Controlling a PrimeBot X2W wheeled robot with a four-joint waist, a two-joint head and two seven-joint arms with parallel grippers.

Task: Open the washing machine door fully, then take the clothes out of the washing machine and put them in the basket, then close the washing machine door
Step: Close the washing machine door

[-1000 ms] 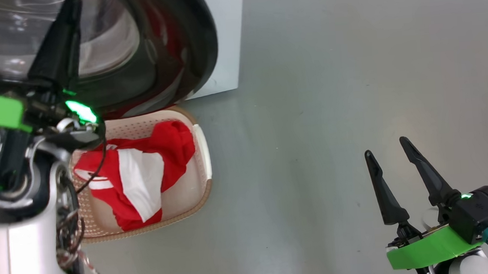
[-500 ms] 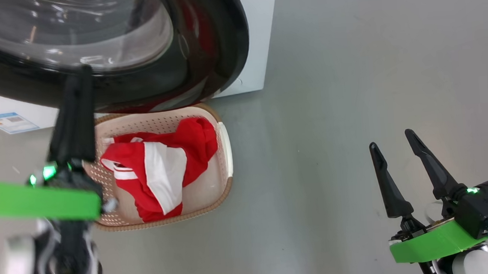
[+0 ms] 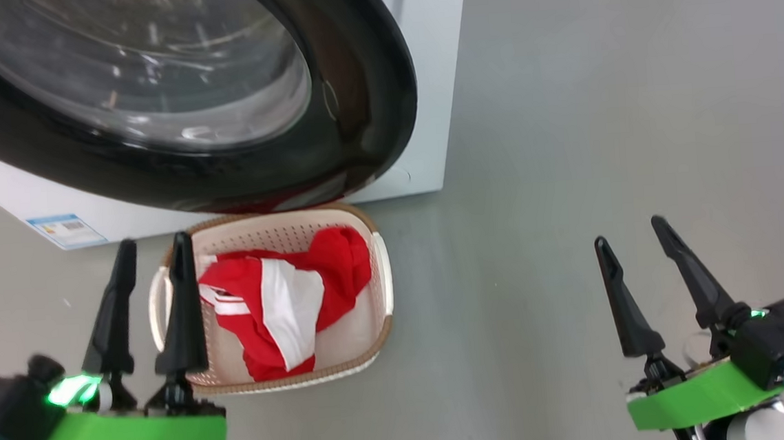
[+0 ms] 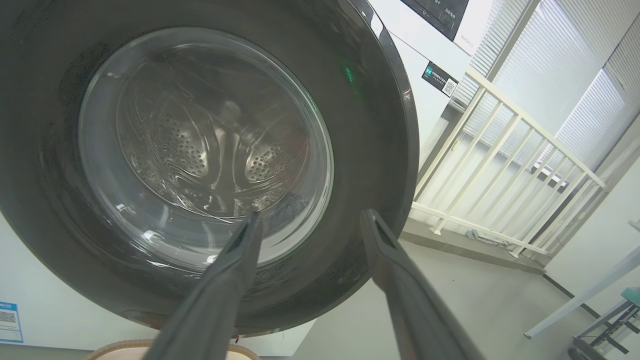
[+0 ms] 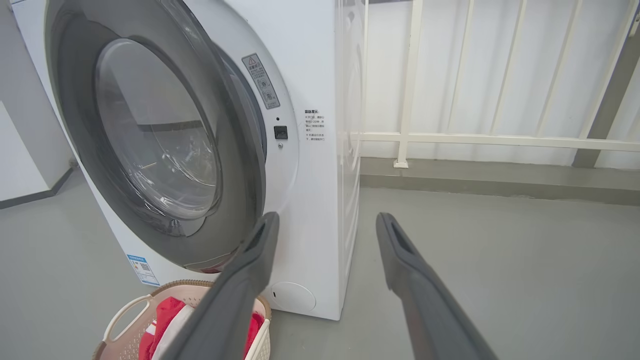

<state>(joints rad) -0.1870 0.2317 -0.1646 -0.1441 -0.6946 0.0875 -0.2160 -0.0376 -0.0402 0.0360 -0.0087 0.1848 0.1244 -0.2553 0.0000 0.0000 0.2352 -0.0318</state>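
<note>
Plainly, in the head view, the clothes (image 3: 287,303) lie heaped in the basket (image 3: 274,218), which sits on the floor just in front of the washing machine (image 3: 433,72), under the bulge of the washing machine door (image 3: 357,112). The left gripper (image 3: 155,241) hovers by the basket's left side and the right gripper (image 3: 627,230) is well apart to the right. Both are spread wide and carry nothing, so the unloading looks done.

The left wrist view adds what the head view lacks. Through the door glass the drum (image 4: 200,150) looks bare of fabric, and the parted fingers point at the door without touching it.

The right wrist view gives the side angle. The door's free edge stands off the front panel and leaves the latch slot (image 5: 280,132) uncovered. I judge the door ajar, with only the closing push left.
</note>
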